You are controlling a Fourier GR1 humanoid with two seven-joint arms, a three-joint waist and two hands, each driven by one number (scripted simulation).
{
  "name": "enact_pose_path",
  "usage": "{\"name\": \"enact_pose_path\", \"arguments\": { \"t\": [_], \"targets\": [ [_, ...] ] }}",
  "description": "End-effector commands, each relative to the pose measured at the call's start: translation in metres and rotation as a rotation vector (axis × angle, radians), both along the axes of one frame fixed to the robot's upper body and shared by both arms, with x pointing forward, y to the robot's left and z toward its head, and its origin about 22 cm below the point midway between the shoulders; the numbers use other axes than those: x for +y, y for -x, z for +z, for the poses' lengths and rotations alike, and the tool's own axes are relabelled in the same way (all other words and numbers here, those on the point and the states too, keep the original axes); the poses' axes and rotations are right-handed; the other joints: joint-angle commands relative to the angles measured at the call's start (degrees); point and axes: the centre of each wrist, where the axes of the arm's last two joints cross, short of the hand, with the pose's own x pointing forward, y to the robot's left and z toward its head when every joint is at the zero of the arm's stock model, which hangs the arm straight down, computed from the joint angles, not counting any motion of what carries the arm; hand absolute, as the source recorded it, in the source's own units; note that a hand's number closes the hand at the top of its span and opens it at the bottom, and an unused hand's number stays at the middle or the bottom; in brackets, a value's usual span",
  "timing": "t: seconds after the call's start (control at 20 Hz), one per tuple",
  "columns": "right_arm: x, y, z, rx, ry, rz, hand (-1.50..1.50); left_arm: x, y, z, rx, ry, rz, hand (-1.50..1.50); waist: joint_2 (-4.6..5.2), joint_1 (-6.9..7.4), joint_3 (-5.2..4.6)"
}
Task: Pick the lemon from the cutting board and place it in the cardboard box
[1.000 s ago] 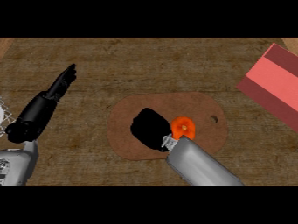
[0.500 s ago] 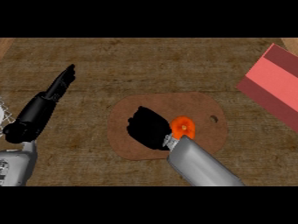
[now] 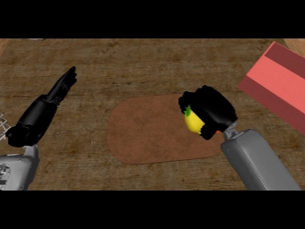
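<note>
Fingers of the right hand (image 3: 211,109) curl round the lemon (image 3: 193,121) at the cutting board's (image 3: 148,134) three o'clock; left hand (image 3: 46,112) rests straight-fingered at nine o'clock.

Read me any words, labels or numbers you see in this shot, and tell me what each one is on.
No readable text anywhere.
Left forearm: dark markings on the grey shell, too blurred to read.
Cardboard box, cutting board, lemon and both robot hands, left and right: no lettering visible.
</note>
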Motion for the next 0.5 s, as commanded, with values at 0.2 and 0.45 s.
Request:
{"name": "enact_pose_path", "arguments": {
  "t": [0.2,0.45],
  "targets": [
    [-0.045,0.027,0.072,-0.152,-0.126,-0.108,1.50,0.002,-0.007,-0.011,-0.004,0.012,-0.017,0.00,0.05,0.40,-0.06],
    [-0.092,0.027,0.119,-0.244,-0.360,-0.384,1.50,0.006,0.008,-0.007,0.002,-0.004,0.015,0.00,-0.27,-0.34,-0.03]
  ]
}}
